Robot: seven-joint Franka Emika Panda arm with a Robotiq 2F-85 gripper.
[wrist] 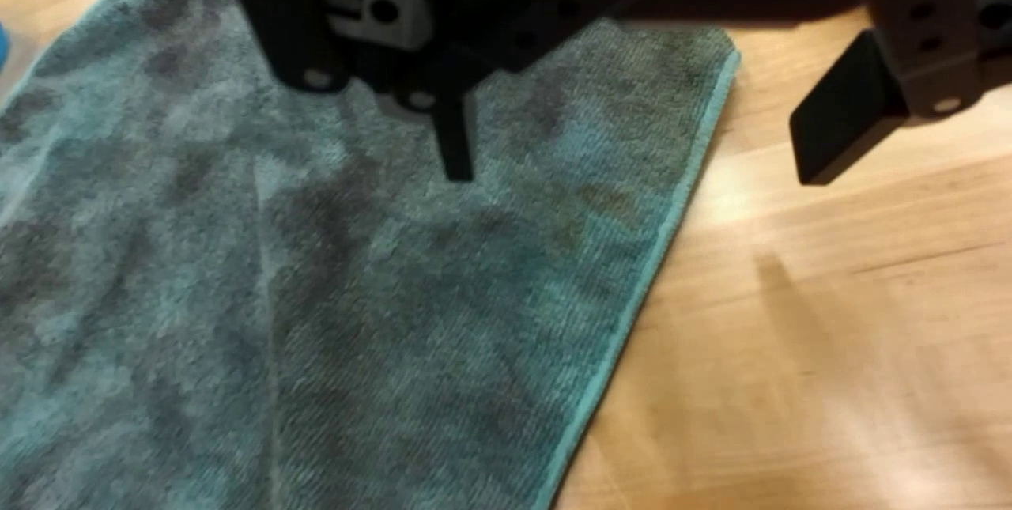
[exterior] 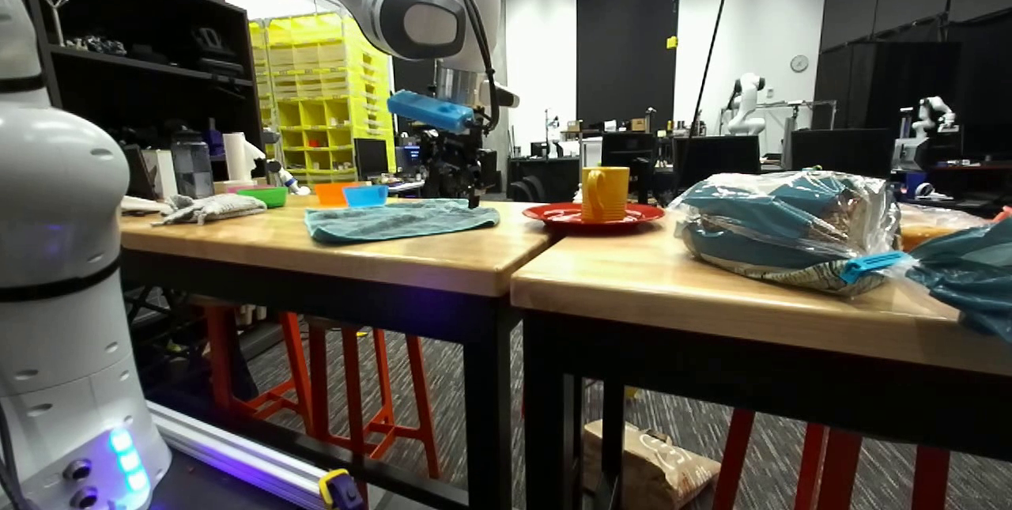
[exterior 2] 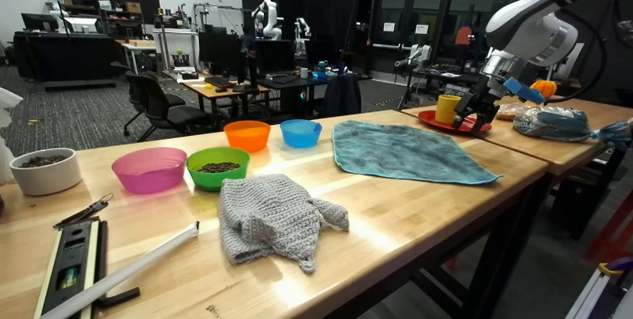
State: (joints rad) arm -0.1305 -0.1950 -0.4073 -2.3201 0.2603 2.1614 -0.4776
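Note:
My gripper (wrist: 632, 166) is open, its two black fingers (wrist: 846, 119) wide apart with nothing between them. In the wrist view one finger is above a teal towel (wrist: 411, 320) and the other above bare wood past the towel's edge. The towel lies flat on the table in both exterior views (exterior: 395, 221) (exterior 2: 395, 151). The gripper (exterior 2: 468, 126) hangs low over the towel's end, pointing down; neither fingertip touches it. A red plate (exterior: 545, 213) with a yellow mug (exterior: 606, 195) on it stands beside the gripper. The gripper partly covers the plate in an exterior view (exterior 2: 430, 118).
Bagged bread (exterior: 783, 217) lies on the adjoining table. Orange (exterior 2: 247, 136), blue (exterior 2: 300, 134), pink (exterior 2: 148, 170) and green (exterior 2: 217, 168) bowls stand past the towel. A grey knitted cloth (exterior 2: 277, 215), a spirit level (exterior 2: 71, 264) and a white bowl (exterior 2: 47, 178) are farther along.

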